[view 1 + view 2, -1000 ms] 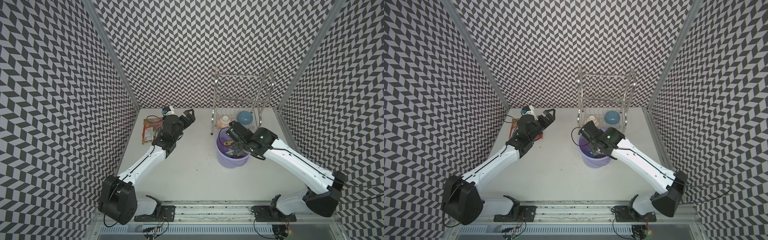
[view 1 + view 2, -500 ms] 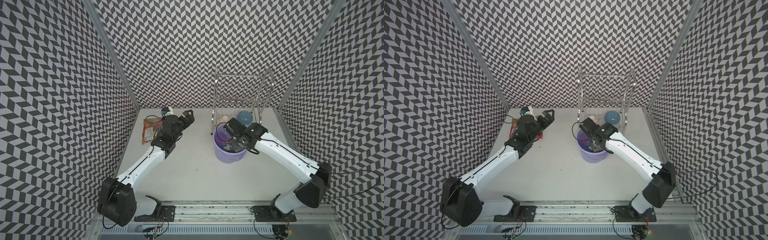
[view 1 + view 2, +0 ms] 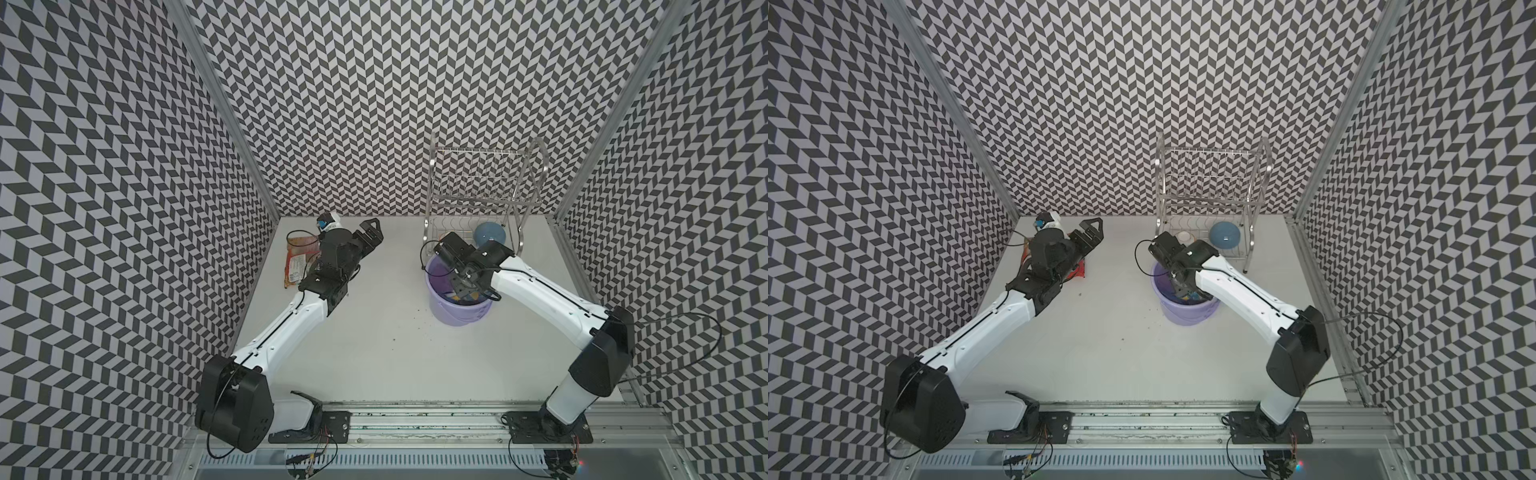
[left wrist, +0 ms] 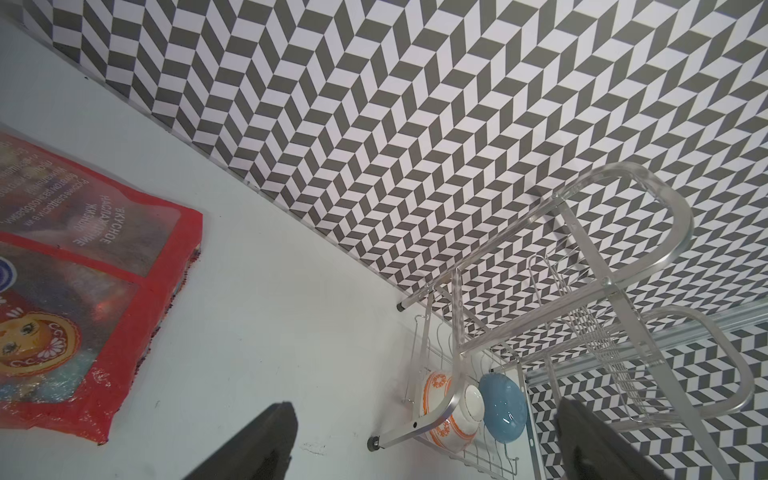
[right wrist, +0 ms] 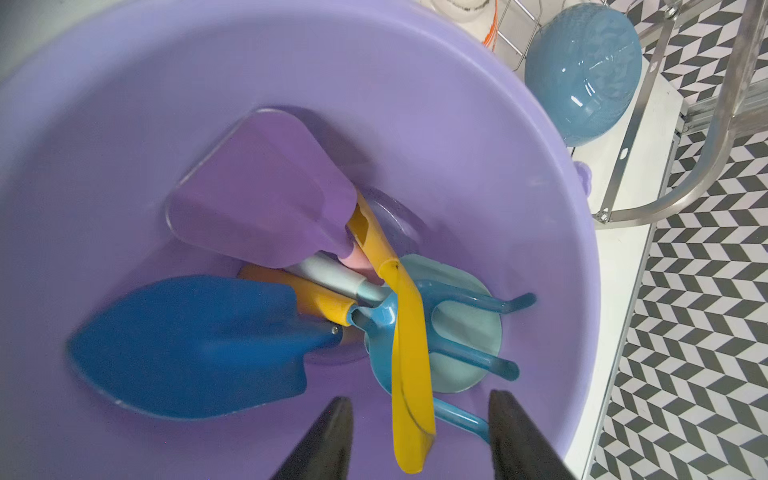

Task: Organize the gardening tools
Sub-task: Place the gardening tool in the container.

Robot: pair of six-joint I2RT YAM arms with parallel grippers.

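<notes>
Piled in bucket (image 5: 457, 124): yellow scoop (image 5: 409, 353), blue fork (image 5: 469, 300), dark blue trowel (image 5: 187, 345), light blue spade (image 5: 457, 378), purple scoop (image 5: 257, 195).

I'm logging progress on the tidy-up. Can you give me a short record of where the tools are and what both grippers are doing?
container: lavender bucket, upright, in front of the wire rack
tools inside it: purple scoop, dark blue trowel, yellow scoop, blue fork, light blue spade
tools outside it: none in view
right gripper: open, pointing down into the bucket, gripping nothing
left gripper: open, empty, by the red snack bag
</notes>
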